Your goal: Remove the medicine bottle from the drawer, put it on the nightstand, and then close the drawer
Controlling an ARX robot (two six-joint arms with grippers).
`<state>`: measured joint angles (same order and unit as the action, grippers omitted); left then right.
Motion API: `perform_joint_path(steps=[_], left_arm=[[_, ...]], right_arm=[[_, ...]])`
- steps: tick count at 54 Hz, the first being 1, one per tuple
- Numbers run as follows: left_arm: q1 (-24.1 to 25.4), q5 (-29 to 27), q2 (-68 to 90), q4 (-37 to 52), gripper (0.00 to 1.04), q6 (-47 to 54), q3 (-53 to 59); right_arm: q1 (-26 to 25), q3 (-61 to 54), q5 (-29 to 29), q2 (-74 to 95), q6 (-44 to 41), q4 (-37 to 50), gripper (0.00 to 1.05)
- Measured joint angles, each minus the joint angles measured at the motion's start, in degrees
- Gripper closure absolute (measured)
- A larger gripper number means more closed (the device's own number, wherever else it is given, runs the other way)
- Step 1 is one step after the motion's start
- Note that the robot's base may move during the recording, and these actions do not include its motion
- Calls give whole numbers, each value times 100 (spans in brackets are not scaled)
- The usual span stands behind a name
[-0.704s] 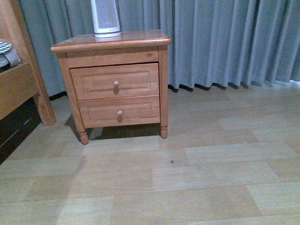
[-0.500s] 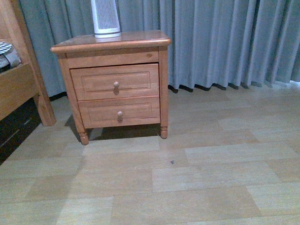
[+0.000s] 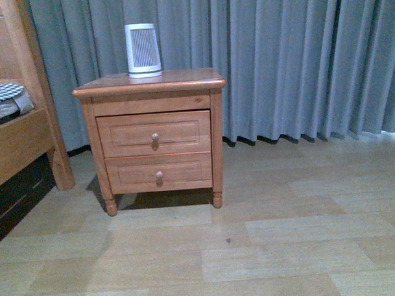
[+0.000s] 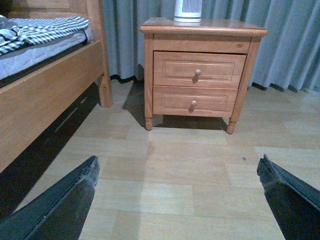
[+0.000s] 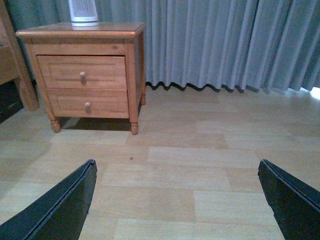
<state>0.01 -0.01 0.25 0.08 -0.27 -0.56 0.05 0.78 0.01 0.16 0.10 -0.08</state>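
The honey-brown nightstand point(image 3: 150, 85) stands on the floor against the grey curtain; it also shows in the left wrist view point(image 4: 200, 27) and the right wrist view point(image 5: 85, 31). Its upper drawer point(image 3: 155, 134) is shut, with one round knob; the lower drawer point(image 3: 159, 172) is shut too. The medicine bottle is hidden. My left gripper point(image 4: 177, 165) is open and empty, well short of the nightstand above the floor. My right gripper point(image 5: 177, 167) is open and empty, also far from it. Neither arm shows in the front view.
A tall white ribbed cylinder device point(image 3: 143, 50) stands on the nightstand top. A wooden bed frame point(image 3: 22, 138) with checked bedding point(image 4: 45, 30) is to the left. Grey curtains point(image 3: 298, 60) hang behind. Pale wood flooring point(image 3: 253, 250) lies in front.
The front view has shifted: the nightstand now sits lower in the picture, and the whole ribbed device shows. The drawers stay shut.
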Motion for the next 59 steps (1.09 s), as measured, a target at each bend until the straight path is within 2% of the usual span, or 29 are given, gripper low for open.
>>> perform_joint_path(steps=[59], left_arm=[[0,-4,0,0,7,0,0]], right_arm=[[0,0,-2,0,2,0,7]])
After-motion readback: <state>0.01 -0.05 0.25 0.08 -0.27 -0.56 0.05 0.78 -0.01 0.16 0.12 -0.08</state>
